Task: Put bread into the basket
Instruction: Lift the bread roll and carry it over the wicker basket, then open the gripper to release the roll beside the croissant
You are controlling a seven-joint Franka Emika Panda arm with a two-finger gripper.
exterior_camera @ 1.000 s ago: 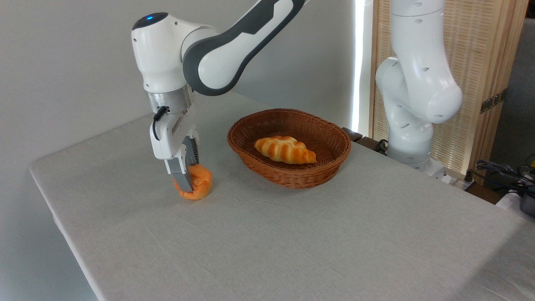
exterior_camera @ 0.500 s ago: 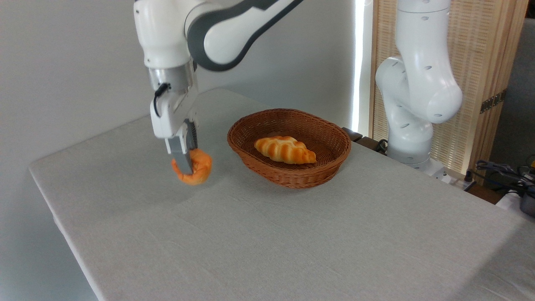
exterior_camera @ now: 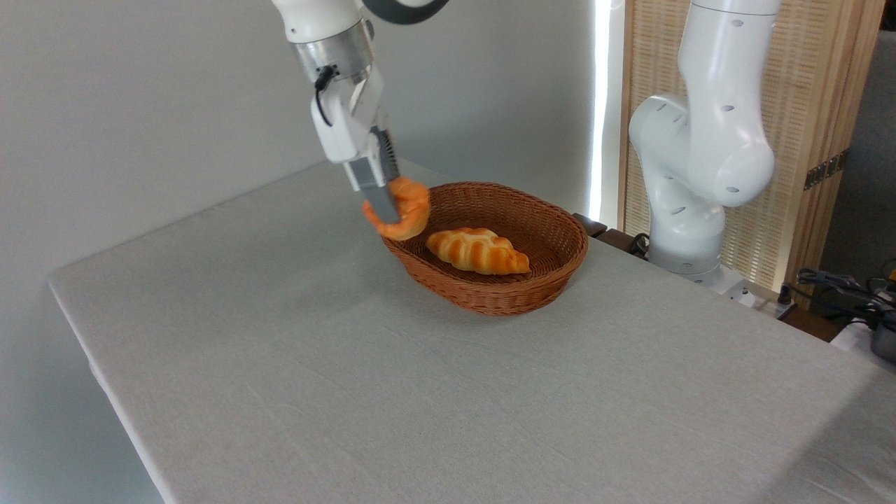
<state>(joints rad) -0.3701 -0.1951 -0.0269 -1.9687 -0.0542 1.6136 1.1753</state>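
Jaws pinched on bread (exterior_camera: 404, 213)

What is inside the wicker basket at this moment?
One golden ridged loaf lies on the floor of the basket. The orange bun, held in the tool, hangs at the left rim, covering a small part of the inside there.

A table (exterior_camera: 434, 392) covered in pale grey cloth is set against a plain white wall (exterior_camera: 140, 105). A bright strip of daylight (exterior_camera: 600, 105) is seen beside a slatted wooden screen (exterior_camera: 812, 105) at the right.
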